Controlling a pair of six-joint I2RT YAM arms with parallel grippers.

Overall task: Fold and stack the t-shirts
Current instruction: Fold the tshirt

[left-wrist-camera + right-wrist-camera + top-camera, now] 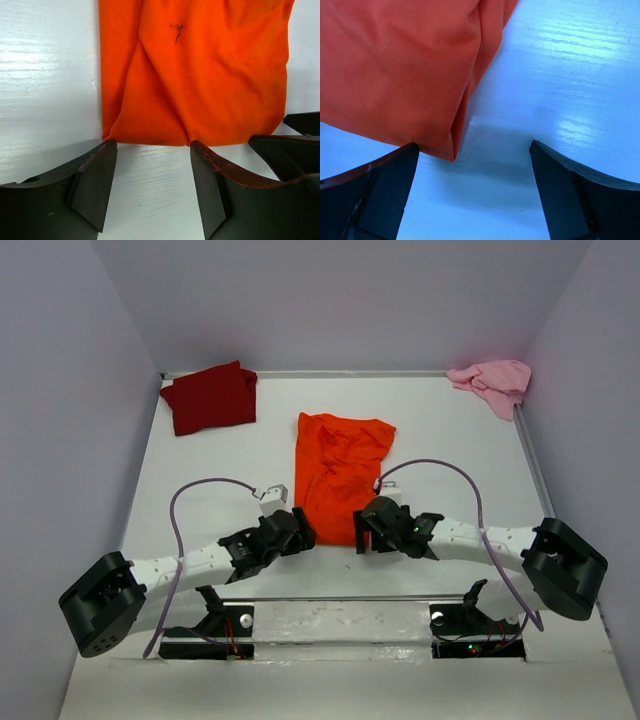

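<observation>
Left gripper (pixel 152 144) jaws apart, empty, tips just at the near hem of the orange t-shirt (pixel 340 468). Right gripper (pixel 474 148) jaws wide apart, empty, at the hem's right corner (touching cloth or not, can't tell). Shirt lies rumpled mid-table (pixel 200 470). Dark red t-shirt (pixel 210 397) far-left corner, pink t-shirt (pixel 492 382) far-right.
</observation>
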